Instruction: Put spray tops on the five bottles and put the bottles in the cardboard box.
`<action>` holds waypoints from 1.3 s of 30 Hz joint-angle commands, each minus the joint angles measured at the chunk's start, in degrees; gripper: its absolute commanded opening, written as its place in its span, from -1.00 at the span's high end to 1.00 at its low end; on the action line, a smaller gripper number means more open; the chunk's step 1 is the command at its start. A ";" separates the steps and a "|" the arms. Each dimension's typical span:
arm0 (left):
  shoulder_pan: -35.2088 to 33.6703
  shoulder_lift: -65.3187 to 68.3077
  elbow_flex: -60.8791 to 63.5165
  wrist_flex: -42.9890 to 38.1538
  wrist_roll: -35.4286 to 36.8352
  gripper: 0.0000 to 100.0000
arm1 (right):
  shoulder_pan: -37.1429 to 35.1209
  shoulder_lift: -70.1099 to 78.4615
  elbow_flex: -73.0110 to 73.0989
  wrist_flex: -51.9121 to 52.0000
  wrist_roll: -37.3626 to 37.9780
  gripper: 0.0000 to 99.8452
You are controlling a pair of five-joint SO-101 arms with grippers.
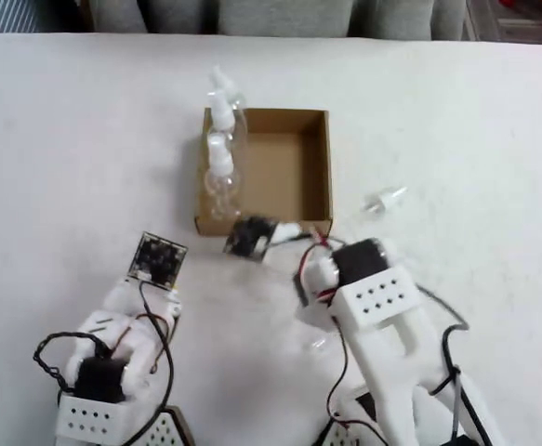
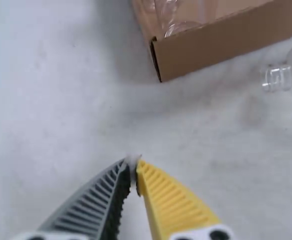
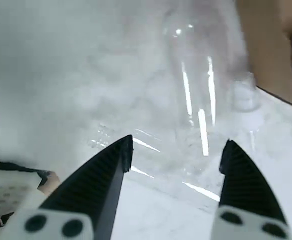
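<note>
At near left of the table (image 1: 85, 139): left gripper (image 2: 133, 167), grey and yellow jaws pressed together, nothing identifiable held. Arm folded low, set back from the work, likely parked while the other arm acts.

Centre: cardboard box (image 1: 284, 167), open, upright. Capped bottles (image 1: 219, 153) lie along its left wall, spray heads pointing away from the arms, number uncertain. They sit to one side, probably to leave room for the rest.

By the box's near corner: clear bottle (image 3: 196, 100), on its side on the table, neck toward the box, apparently without a top.

Right gripper (image 3: 179, 145): jaws spread wide, that bottle lying ahead between them, no contact visible. Arm stretched forward, wrist low.

Right of the box: loose spray top (image 1: 383, 200), lying well apart, unfitted.
</note>
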 commanded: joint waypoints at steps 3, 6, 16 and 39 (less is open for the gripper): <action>0.31 -1.19 -0.26 0.26 -0.53 0.95 | -4.53 0.13 0.97 -1.63 2.99 0.46; 0.31 -1.19 -0.26 0.26 -0.53 0.95 | -4.53 0.13 2.20 -4.35 4.22 0.46; 0.31 -1.19 -0.26 0.18 -0.53 0.95 | -4.44 0.22 3.78 -7.96 10.29 0.46; 0.31 -1.19 -0.26 0.09 -0.53 0.95 | -4.35 21.85 6.24 -22.99 10.73 0.47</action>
